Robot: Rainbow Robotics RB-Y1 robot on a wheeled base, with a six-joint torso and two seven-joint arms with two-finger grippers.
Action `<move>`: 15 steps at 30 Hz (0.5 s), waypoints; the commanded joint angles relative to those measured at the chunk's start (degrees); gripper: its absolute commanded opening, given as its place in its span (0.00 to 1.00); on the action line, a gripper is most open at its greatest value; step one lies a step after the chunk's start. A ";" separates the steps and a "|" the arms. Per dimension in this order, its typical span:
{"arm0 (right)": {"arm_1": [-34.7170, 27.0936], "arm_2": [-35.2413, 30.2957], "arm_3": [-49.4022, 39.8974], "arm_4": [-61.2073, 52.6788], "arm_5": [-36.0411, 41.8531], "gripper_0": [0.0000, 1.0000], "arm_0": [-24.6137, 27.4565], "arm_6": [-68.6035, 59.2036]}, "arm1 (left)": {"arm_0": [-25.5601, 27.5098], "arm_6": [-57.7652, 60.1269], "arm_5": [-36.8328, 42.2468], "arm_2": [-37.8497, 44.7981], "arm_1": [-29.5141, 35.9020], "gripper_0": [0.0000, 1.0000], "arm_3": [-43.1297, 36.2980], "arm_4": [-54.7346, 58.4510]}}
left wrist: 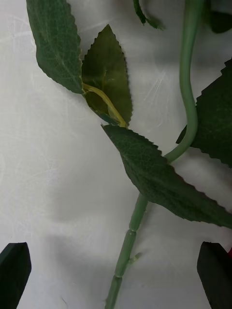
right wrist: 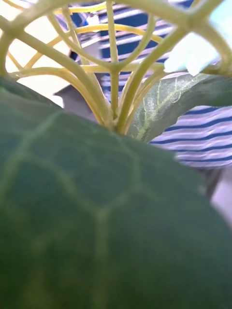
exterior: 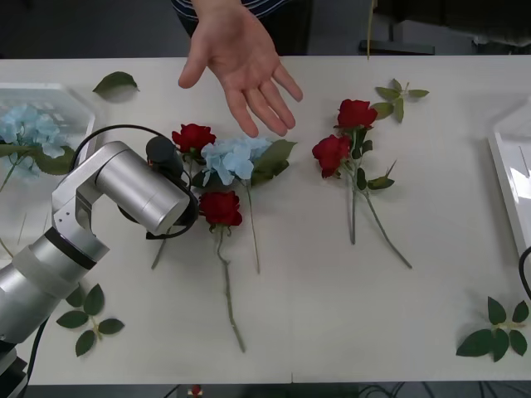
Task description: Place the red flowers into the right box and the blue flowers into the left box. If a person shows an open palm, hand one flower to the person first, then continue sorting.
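A person's open palm (exterior: pixel 241 62) reaches over the table's far edge. Two red flowers (exterior: pixel 193 137) (exterior: pixel 221 207) lie left of centre around a blue flower (exterior: pixel 232 157). Two more red flowers (exterior: pixel 332 153) (exterior: pixel 357 112) lie right of centre. Another blue flower (exterior: pixel 25 128) rests in the left box (exterior: pixel 62 93). The right box (exterior: pixel 508 178) shows at the right edge. My left arm (exterior: pixel 133 195) reaches over the left roses. My left gripper (left wrist: pixel 116 275) is open, its black fingertips (left wrist: pixel 14 270) straddling a rose stem (left wrist: pixel 126 248). In the right wrist view a big leaf (right wrist: pixel 96 217) and blue petals (right wrist: pixel 200 48) sit against the camera.
Loose leaf sprigs lie at the back left (exterior: pixel 116 81), the back right (exterior: pixel 398 91), the front left (exterior: pixel 87 319) and the front right (exterior: pixel 498 332). Bare table stretches across the front middle. A striped top (right wrist: pixel 203 140) shows behind the leaf.
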 commanded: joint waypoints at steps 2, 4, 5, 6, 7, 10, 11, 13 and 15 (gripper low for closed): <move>2.74 0.75 2.94 6.07 -0.49 0.00 -7.20 -6.70 | -1.79 -1.27 0.09 0.10 0.03 1.00 -0.98 -0.46; 3.97 1.98 3.82 11.69 -0.49 0.00 -9.57 -9.07 | -1.79 -1.27 0.09 0.10 0.03 1.00 -0.98 -0.46; 4.23 2.69 4.08 14.33 -0.49 0.00 -10.45 -10.48 | -1.79 -1.27 0.09 0.10 0.03 1.00 -0.98 -0.46; 4.76 4.27 4.96 18.64 -0.57 0.00 -12.12 -13.56 | -1.79 -1.27 0.09 0.10 0.03 1.00 -0.98 -0.46; 5.11 4.97 5.40 19.95 -0.57 0.00 -12.82 -14.70 | -1.79 -1.27 0.09 0.10 0.03 1.00 -0.98 -0.46; 6.61 7.08 7.95 24.79 -0.66 0.00 -15.90 -19.88 | -1.79 -1.27 0.09 0.10 0.03 1.00 -0.98 -0.46; 7.05 7.61 8.56 25.76 -0.66 0.00 -16.60 -20.85 | -1.79 -1.27 0.09 0.10 0.03 1.00 -0.98 -0.46; 8.10 7.96 9.62 27.43 -0.66 0.00 -17.66 -22.52 | -1.79 -1.27 0.09 0.10 0.03 1.00 -0.98 -0.46; 9.60 8.05 10.06 29.01 -0.66 0.00 -18.19 -23.49 | -1.79 -1.27 0.09 0.10 0.03 1.00 -0.98 -0.46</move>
